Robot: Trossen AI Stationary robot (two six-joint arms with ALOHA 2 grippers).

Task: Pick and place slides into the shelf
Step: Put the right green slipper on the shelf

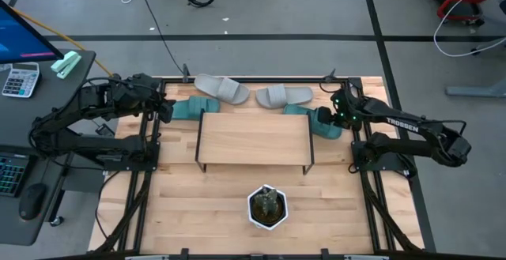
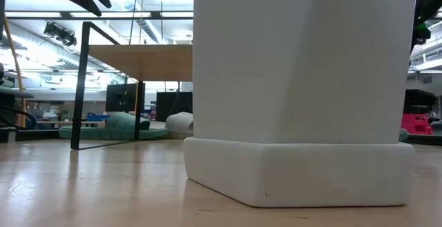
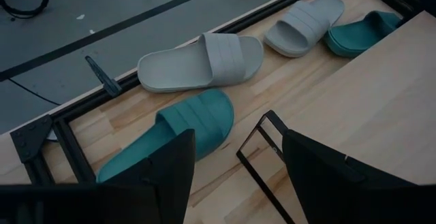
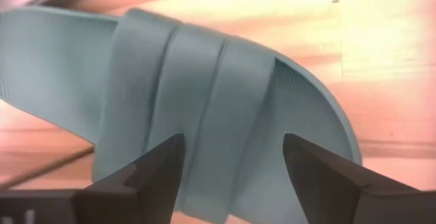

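The shelf (image 1: 253, 137), a light wood board on thin black legs, stands mid-table. Two grey slides (image 1: 223, 88) (image 1: 283, 96) lie sole-down along the far edge. One teal slide (image 3: 177, 132) lies flat off the shelf's far left corner. My left gripper (image 3: 238, 176) hangs open above it, holding nothing. The other teal slide (image 1: 320, 122) lies by the shelf's far right corner. My right gripper (image 4: 231, 166) points steeply down over that slide's strap, its fingers open. My right gripper stands over the teal slide's strap (image 4: 204, 115) from above, with one fingertip (image 4: 163, 166) over the strap's ridges and the other past its edge, over the bare footbed. I cannot tell whether they touch it. The slide lies flat on the table.
A white pot with a plant (image 1: 267, 206) stands near the front edge at the middle and fills most of the low view (image 2: 297, 82). A black frame rail (image 3: 170, 47) runs along the far edge behind the grey slides. A desk with a calculator (image 1: 20, 78) stands to the left.
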